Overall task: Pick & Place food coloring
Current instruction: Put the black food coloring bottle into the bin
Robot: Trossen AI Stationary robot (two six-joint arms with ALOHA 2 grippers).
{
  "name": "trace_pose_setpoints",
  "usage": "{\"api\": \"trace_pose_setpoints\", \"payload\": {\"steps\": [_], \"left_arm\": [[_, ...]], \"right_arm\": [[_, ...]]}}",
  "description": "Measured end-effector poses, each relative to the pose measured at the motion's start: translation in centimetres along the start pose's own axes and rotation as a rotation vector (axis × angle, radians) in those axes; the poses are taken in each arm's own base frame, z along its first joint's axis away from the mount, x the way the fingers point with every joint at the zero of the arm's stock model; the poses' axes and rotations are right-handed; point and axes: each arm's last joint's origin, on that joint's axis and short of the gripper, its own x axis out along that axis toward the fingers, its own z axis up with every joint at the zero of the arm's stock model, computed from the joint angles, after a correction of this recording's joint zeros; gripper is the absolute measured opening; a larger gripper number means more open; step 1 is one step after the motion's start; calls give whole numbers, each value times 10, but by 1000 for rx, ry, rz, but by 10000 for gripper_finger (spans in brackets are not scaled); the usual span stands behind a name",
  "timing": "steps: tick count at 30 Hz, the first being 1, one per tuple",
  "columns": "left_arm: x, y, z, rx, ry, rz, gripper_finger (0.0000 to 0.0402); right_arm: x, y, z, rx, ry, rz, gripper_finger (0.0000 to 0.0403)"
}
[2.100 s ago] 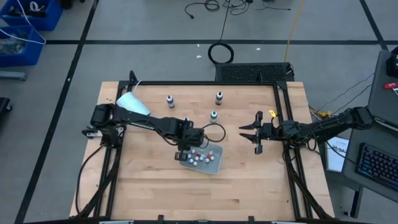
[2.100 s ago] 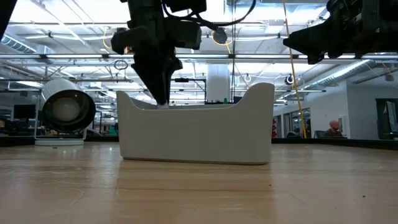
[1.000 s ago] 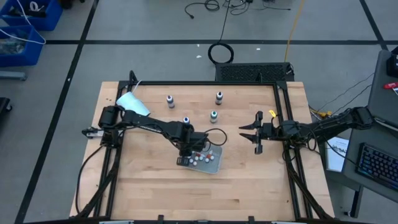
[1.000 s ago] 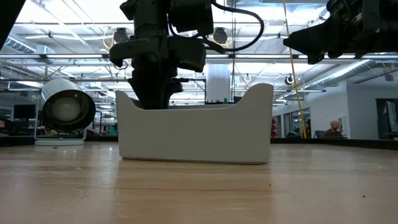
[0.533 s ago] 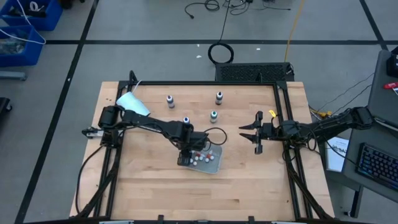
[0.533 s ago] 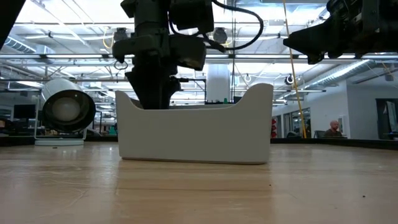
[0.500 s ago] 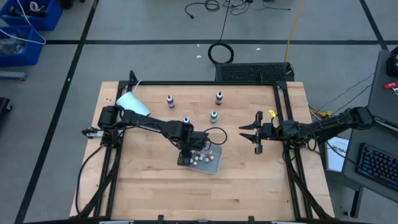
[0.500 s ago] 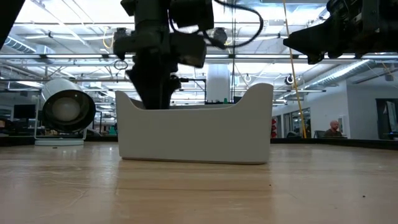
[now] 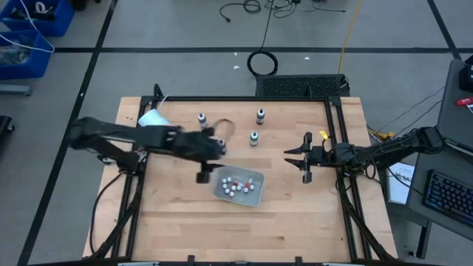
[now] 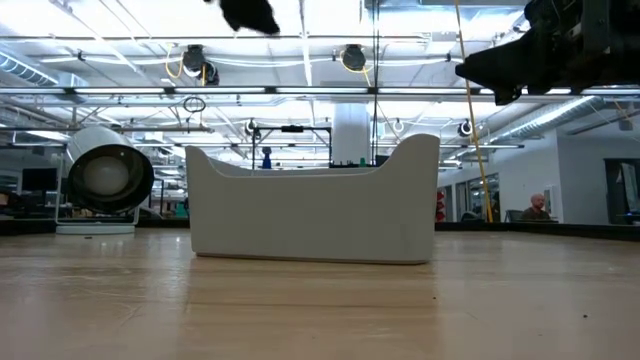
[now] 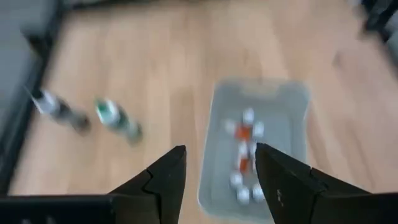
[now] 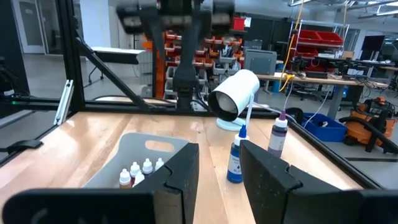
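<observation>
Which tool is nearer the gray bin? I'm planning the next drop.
Left. The left tool sits just beside the gray bin; the right tool waits farther off.

A pale wooden counter (image 9: 295, 222) of jointed planks, smooth with a low sheen, carries a matt, opaque grey plastic bin (image 9: 238, 187). Small food coloring bottles (image 12: 234, 160) look like glossy plastic with pale caps. A white lamp stands smooth beside dark metal frame rails (image 9: 244, 98).

Bright, even overhead light; the left arm (image 9: 148, 140) smears with motion blur, its wrist view soft throughout
</observation>
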Motion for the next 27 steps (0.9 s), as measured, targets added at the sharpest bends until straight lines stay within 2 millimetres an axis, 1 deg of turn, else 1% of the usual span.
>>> {"api": "trace_pose_setpoints", "payload": {"steps": [2, 4, 5, 9, 13, 16, 19, 22, 27], "left_arm": [[-18, -2, -20, 25, -140, 0, 196], [-30, -3, -46, 32, -267, 2, 195], [-33, -3, -60, 22, -314, 11, 196], [-36, -2, -115, -54, -471, 47, 196], [-36, -2, -156, -91, -539, 54, 196], [-40, -3, -175, -101, -589, 57, 196], [-45, -3, -189, -100, -637, 61, 196], [-49, -3, -201, -87, -669, 71, 196], [-54, -2, -217, -107, -661, 132, 196]], "right_arm": [[0, 0, -1, -2, 10, 1, 105], [0, 0, -3, 0, 27, 2, 105], [0, 0, -3, 10, 31, 2, 105], [0, 0, -3, 38, 34, 2, 105], [0, 0, -3, 52, 35, 1, 105], [0, 0, -3, 86, 34, 1, 105], [0, 0, -3, 119, 34, 0, 105], [0, 0, -3, 129, 34, 0, 105], [0, 0, -3, 137, 26, 0, 105]]}}
